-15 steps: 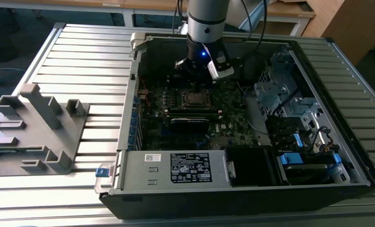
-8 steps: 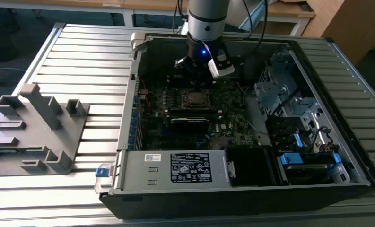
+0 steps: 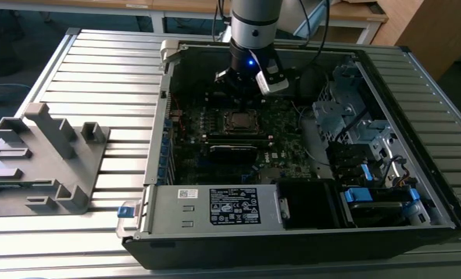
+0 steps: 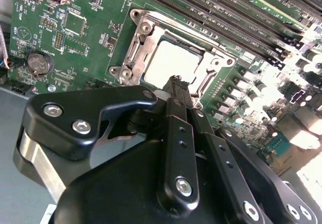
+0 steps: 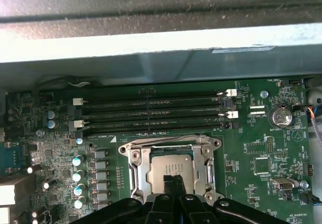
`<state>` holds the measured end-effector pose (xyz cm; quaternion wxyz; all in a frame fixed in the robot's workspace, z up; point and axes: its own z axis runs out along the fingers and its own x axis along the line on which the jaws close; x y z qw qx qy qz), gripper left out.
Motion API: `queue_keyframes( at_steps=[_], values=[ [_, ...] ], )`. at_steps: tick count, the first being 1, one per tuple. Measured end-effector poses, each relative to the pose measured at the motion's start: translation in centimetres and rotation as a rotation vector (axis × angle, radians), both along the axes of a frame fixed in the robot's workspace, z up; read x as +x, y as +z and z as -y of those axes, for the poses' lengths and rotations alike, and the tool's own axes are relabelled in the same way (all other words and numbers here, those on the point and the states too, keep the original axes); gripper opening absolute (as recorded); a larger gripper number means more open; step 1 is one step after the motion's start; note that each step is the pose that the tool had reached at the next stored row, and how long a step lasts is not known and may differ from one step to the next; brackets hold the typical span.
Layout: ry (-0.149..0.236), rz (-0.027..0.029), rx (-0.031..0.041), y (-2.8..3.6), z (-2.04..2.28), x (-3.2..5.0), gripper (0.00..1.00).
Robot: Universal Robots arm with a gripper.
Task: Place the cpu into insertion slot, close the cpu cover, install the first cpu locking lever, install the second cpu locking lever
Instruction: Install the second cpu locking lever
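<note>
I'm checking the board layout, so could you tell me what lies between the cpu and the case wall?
In the first wrist view, four long black memory slots lie between the cpu and the case wall.

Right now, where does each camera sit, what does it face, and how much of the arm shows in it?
Exterior view: off the arm, raised, looking down into the open computer case; the arm and gripper hang over the cpu.
First wrist view: on the arm, facing the board and memory slots; the fingertips meet over the cpu.
Second wrist view: on the arm, angled across the gripper body.
Both wrist views share the cpu under its cpu cover.
</note>
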<state>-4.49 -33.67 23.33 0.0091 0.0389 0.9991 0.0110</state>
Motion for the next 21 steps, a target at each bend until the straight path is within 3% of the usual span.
queue_keyframes(
  at_steps=[8,16,21],
  values=[
    [0.0,0.0004,0.0007,0.29,0.08,0.01,0.11],
    [0.0,0.0005,0.0007,0.29,1.23,0.01,0.11],
    [0.0,0.0004,0.0007,0.29,1.39,0.01,0.11]
  ],
)
